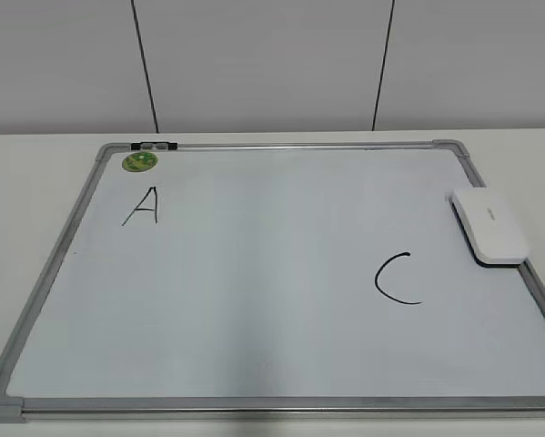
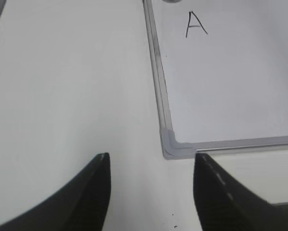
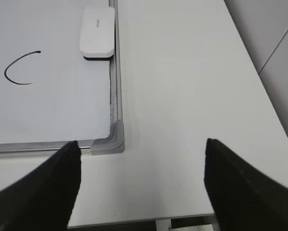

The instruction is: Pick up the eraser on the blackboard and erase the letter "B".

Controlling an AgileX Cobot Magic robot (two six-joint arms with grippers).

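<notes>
The blackboard [image 1: 45, 282] lies flat on the white table. The white eraser [image 1: 489, 225] rests on its right edge, over the frame; it also shows in the right wrist view [image 3: 97, 32]. A black "A" [image 1: 142, 206] is at upper left and a black "C" [image 1: 396, 279] at right. No letter "B" shows between them; the middle of the board is blank. My left gripper [image 2: 151, 156] is open and empty above the table by the board's near left corner [image 2: 170, 144]. My right gripper [image 3: 143, 144] is open and empty by the near right corner [image 3: 112, 139]. Neither gripper shows in the exterior view.
A small round green magnet [image 1: 139, 162] sits at the board's far left corner. A black clip [image 1: 154, 145] is on the top frame. The table's front edge [image 3: 134, 222] lies just below the right gripper. A grey panelled wall [image 1: 272, 64] stands behind.
</notes>
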